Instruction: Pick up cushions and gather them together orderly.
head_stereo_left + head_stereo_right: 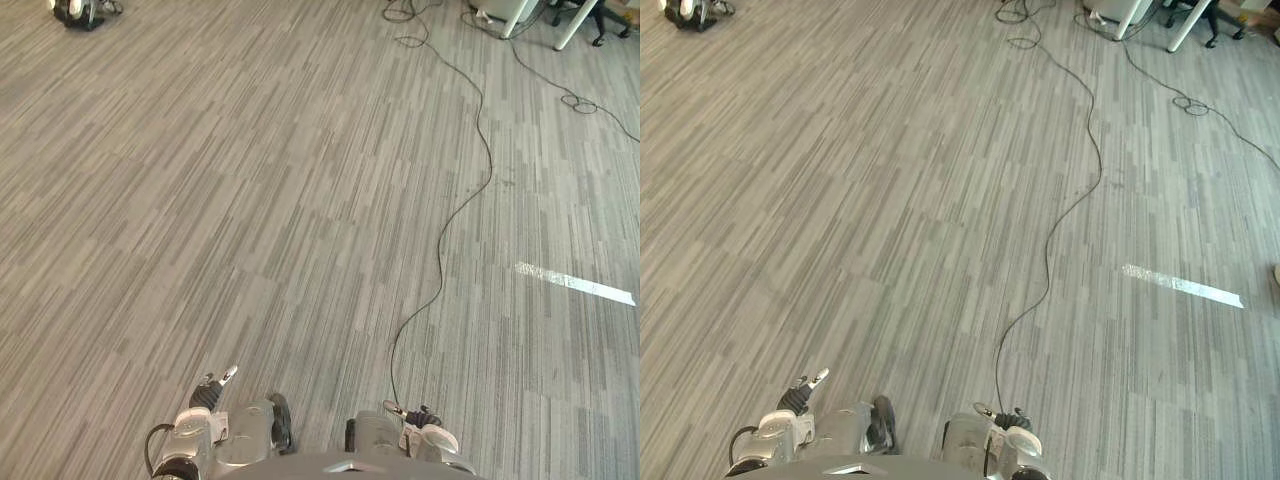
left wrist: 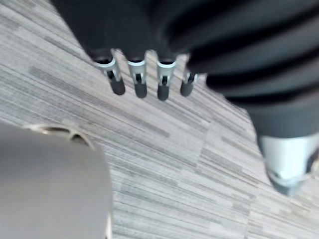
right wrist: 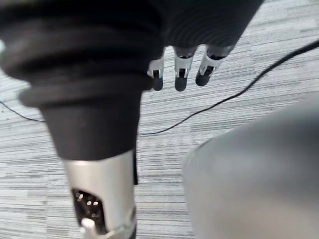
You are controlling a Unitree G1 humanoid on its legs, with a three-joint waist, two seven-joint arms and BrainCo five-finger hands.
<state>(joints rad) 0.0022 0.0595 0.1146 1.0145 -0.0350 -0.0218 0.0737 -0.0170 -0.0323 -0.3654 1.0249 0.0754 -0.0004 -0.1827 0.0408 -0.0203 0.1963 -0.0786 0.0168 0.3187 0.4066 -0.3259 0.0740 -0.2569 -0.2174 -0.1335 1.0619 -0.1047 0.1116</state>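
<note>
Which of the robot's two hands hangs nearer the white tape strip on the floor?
The right hand: the white tape strip lies ahead on that side, whereas the left hand hangs farther away on the opposite side.

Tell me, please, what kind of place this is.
Probably an office or lab, indoors: a floor of grey striped carpet tiles, slanted white desk legs at the far edge, and a strip of white tape stuck on the floor.

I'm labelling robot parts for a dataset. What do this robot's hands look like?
Both hands look alike. The left hand has silver fingers with dark tips below a black ribbed cover over its back and wrist, and a thicker silver thumb set apart. The right hand matches, its silver thumb bearing a dark recess.
</note>
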